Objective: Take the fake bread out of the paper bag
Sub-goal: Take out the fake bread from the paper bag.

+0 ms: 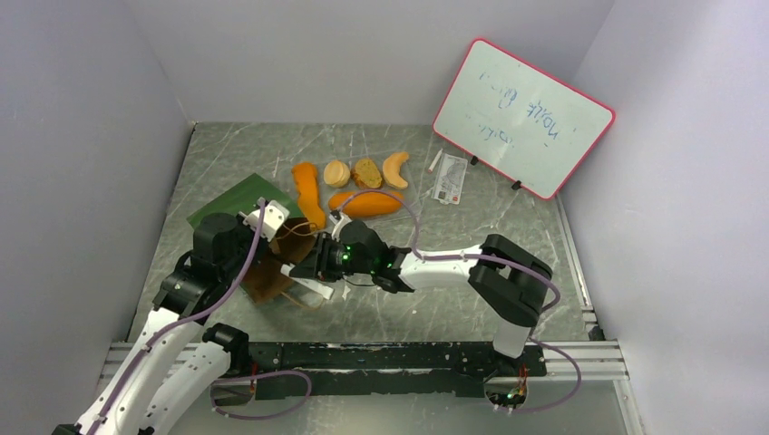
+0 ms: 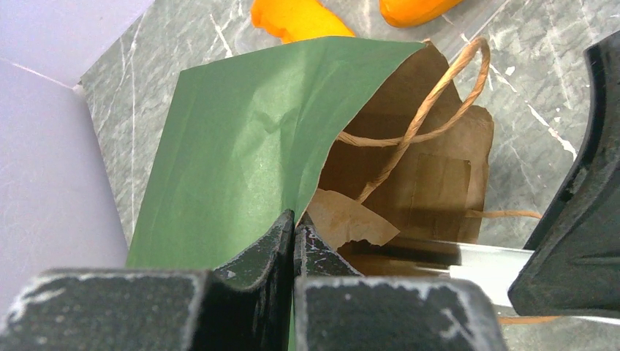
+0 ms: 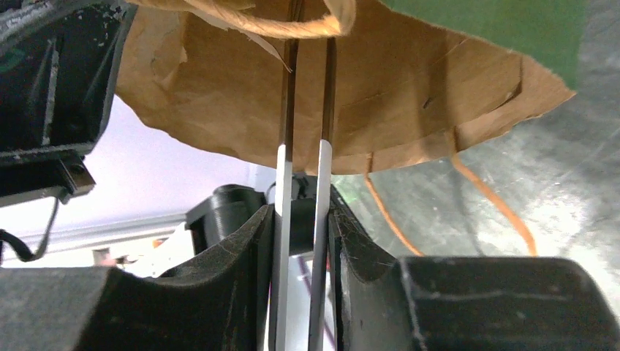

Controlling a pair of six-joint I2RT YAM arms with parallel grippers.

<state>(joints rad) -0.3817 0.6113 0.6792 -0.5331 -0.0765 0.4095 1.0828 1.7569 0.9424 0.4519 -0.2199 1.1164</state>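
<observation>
The biggest thing here is the grey marbled surface [image 1: 472, 290]. A pink-framed whiteboard [image 1: 523, 118] with faint scribble stands propped well beyond the right hand [image 3: 305, 102]. Next in size is the dark green paper bag [image 1: 238, 201] with its brown kraft lining. It lies on its side under the left hand [image 2: 293, 241], which is closed tight on the green rim and holds the mouth up. The blades of the right hand's thin white tongs sit almost together at that mouth. I cannot tell whether they pinch a fold of brown paper or nothing at all. The fake bread [image 1: 365, 203] lies out on the surface just past both hands: two long orange loaves, a round bun, a brown slice and a pale crescent. I would judge these pieces light, hard and a bit slick, best taken across the narrow middle. The bag looks thin and easily torn, and one ragged flap already shows inside, so the rim is the place to hold it. The tan cord handles [image 2: 431, 95] loop loosely across the opening. A small white card [image 1: 450, 178] lies beyond the right hand. The green wall and that flap hide the depths of the bag, so I cannot say if any bread remains inside.
</observation>
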